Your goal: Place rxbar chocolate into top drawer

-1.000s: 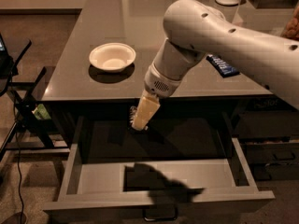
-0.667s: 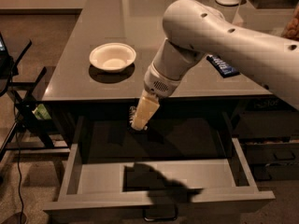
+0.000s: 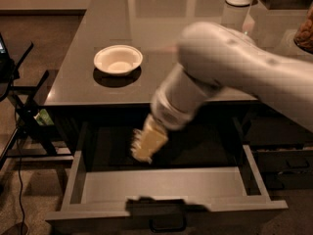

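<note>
Rxbar: cannot be made out. No black wrapper lies on the bare grey floor of the top drawer (image 3: 117,186), and none shows on the visible worktop (image 3: 102,18). A dark sliver sits at the left edge of the gripper (image 3: 146,146); it may be the bar, but this is unconfirmed.

Gripper: hangs in front of the worktop's front edge, over the rear of the drawer and above its floor. It is shut; whether it is clamped on something, I cannot tell.

Drawer: pulled well out, with the loop handle (image 3: 166,225) facing the camera. The arm's shadow falls across its front rim.

Progress (judgement): the drawer is open, so access is done. The arm (image 3: 230,67) appears to be carrying the load out over it. If the bar is in the gripper, what is left is to lower it to the floor, let go and withdraw. Placement is not yet done.

Versus the frame one second ago:
- The gripper is nearer the drawer front. Then it was close to the worktop's front edge; now it is farther out over the drawer opening.
- The arm has moved with it and now covers the blue bar that showed on the worktop's right side.
- The shadow has slid from mid-floor toward the drawer front.
- The bowl (image 3: 118,59) and the drawer are unchanged.
</note>
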### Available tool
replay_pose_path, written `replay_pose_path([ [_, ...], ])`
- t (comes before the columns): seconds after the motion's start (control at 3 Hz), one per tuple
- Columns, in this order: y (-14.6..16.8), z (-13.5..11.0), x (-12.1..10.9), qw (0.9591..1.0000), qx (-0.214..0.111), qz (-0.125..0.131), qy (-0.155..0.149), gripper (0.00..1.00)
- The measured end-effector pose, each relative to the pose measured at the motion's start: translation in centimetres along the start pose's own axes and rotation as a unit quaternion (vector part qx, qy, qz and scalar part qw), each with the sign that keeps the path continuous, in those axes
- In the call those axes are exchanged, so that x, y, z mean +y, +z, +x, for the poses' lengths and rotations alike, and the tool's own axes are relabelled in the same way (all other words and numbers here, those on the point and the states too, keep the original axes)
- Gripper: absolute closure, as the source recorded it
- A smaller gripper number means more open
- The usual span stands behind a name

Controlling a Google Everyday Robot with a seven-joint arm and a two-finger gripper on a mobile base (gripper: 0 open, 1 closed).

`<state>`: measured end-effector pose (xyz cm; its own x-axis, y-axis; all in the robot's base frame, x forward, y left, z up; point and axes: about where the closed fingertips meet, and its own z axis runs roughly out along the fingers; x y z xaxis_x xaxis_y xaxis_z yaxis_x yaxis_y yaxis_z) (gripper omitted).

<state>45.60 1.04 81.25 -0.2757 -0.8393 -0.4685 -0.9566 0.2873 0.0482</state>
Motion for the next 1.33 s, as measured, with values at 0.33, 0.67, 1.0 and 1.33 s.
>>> replay_pose_path([
  [0.33,0.0,8.5,3.1,0.9994,0.002,-0.008,0.032,1.0],
  [0.67,0.2,10.8,3.9,0.9993,0.009,-0.012,0.034,1.0],
  [1.0,1.0,11.1,3.8,0.9992,0.007,-0.012,0.038,1.0],
  [1.33,2.1,11.3,3.3,0.999,0.007,-0.012,0.042,1.0],
])
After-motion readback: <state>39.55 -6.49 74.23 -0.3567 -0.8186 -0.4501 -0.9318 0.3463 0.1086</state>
